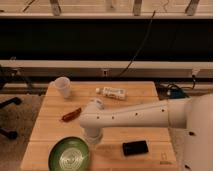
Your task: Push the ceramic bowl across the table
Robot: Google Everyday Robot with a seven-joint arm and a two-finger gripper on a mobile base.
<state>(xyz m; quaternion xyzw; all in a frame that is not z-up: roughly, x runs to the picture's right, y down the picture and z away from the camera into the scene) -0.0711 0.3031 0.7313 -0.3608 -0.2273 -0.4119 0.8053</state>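
Note:
The green ceramic bowl (70, 154) with a pale ringed centre sits near the front left corner of the light wooden table (145, 125). My white arm reaches in from the right and bends down at its end. My gripper (93, 139) points down at the bowl's right rim, and it looks to be touching the rim. The wrist hides most of the gripper.
A small white cup (62, 86) stands at the back left. A red oblong object (71, 114) lies left of the arm. A white packet (112, 92) lies at the back centre. A black flat object (135, 148) lies front right of the gripper.

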